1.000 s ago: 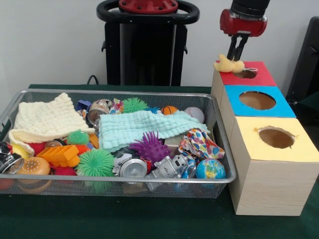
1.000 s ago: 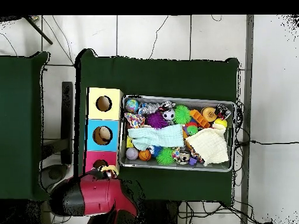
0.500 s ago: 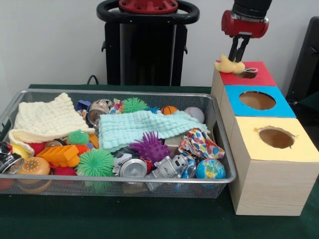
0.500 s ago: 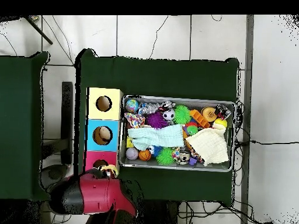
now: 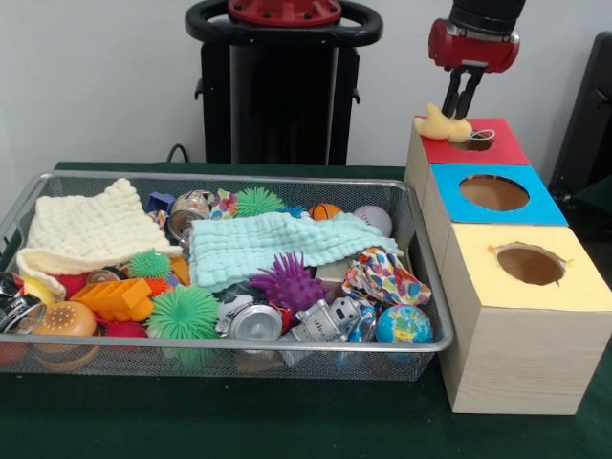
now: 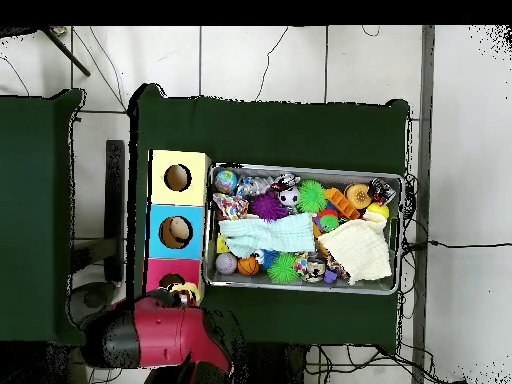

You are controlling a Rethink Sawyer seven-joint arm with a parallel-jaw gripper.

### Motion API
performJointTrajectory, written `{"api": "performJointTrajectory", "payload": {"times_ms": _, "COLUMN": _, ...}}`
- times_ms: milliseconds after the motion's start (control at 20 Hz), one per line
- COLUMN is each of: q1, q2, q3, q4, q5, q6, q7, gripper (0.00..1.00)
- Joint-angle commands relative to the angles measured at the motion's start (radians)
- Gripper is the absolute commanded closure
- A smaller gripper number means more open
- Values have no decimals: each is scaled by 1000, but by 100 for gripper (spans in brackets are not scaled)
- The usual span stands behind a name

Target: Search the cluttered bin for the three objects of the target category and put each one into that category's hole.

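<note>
A: Front view first. Your landmark is the red box (image 5: 483, 143), farthest of the three lidded boxes. Where does the toy lie from the gripper (image 5: 459, 107)?

B: The yellow duck (image 5: 442, 124) sits on the lid's corner toward the wire bin (image 5: 421, 253), just beside the red hole (image 5: 470, 142), not in it. It lies directly under the fingertips, a little to the bin side. Its long axis runs across the lid, from the bin side toward the hole.

A: And the claw itself?

B: Two dark fingers (image 5: 449, 94) hang nearly together, a narrow slit between them. The tips reach the duck's back; you cannot tell from here whether they pinch it or only touch it. Nothing else is in them.

A: Overhead view now.

B: The red arm body (image 6: 150, 338) covers the claw entirely, so this view adds nothing on its opening. The duck (image 6: 185, 292) shows as a pale blob at the red box's (image 6: 158, 270) edge, on the bin-side corner nearest the arm, beside the red hole (image 6: 171, 281).

A: Judgement?

B: You likely need a short shift from the corner toward the hole before the duck can drop.
</note>
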Motion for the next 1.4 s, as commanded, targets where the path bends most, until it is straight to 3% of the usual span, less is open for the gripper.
{"api": "performJointTrajectory", "payload": {"times_ms": 50, "q1": 12, "q2": 64, "q3": 23, "q4": -34, "q5": 58, "q6": -6, "q7": 265, "gripper": 100}}
{"api": "performJointTrajectory", "payload": {"times_ms": 1400, "q1": 45, "q2": 66, "q3": 5, "q4": -54, "q5": 91, "q6": 29, "q7": 257, "gripper": 100}}
